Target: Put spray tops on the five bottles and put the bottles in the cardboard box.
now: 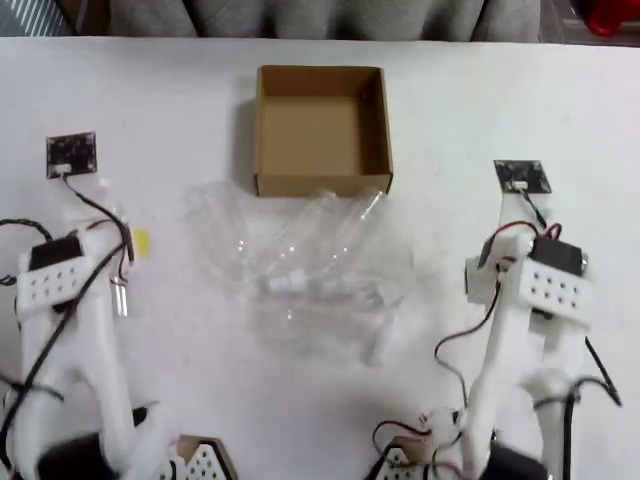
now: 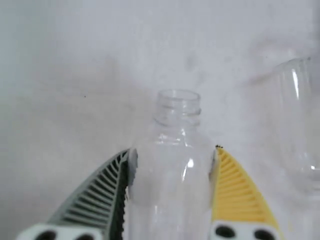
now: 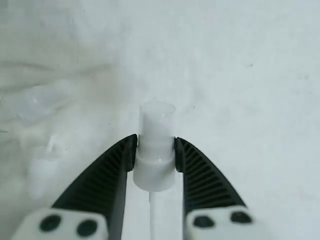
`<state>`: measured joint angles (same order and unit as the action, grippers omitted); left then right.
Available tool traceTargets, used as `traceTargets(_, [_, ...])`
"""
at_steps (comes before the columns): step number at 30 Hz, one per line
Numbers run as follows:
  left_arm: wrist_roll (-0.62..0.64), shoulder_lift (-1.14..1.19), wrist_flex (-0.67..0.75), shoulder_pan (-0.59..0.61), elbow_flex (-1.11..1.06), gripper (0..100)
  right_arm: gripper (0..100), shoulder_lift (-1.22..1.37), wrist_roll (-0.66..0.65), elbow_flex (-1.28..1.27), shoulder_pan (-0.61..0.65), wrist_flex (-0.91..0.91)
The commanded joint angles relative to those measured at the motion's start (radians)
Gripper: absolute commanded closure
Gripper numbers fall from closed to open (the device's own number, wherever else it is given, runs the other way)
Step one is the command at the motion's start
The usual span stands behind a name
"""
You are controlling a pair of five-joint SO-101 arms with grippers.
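In the left wrist view my left gripper (image 2: 172, 151) is shut on a clear bottle (image 2: 176, 107). Its grey and yellow fingers press the bottle's shoulders, and the open threaded neck has no top on it. My right gripper (image 3: 155, 139) is shut on a white spray top (image 3: 156, 167), whose thin dip tube runs back between the black fingers. Several more clear bottles and white spray tops lie in a loose pile (image 1: 310, 270) mid-table between the arms. The cardboard box (image 1: 320, 183) stands open behind the pile, with nothing in it.
Another clear bottle (image 2: 300, 125) lies close beside the held one. A loose spray top (image 3: 42, 170) rests on the table beside the right gripper. Both white arms (image 1: 70, 300) (image 1: 530, 290) flank the pile, trailing cables. The table's far edge runs behind the box.
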<state>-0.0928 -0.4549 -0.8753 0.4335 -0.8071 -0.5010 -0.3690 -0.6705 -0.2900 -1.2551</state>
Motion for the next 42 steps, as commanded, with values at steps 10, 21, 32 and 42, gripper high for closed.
traceTargets(10, [0.0,-0.638,-0.107,-0.266,-0.043,98,98.2,-0.418,0.003,0.009,0.012,0.039])
traceTargets(21, [0.021,-0.656,0.072,-0.526,0.011,98,98.2,-0.469,0.477,0.009,0.012,0.32])
traceTargets(32, [0.196,-0.811,0.434,-0.549,-0.328,98,98.2,-0.472,0.557,0.011,0.051,0.765])
traceTargets(42, [0.192,-1.158,0.437,-0.71,-0.529,98,98.2,-0.722,0.555,0.017,0.367,0.909])
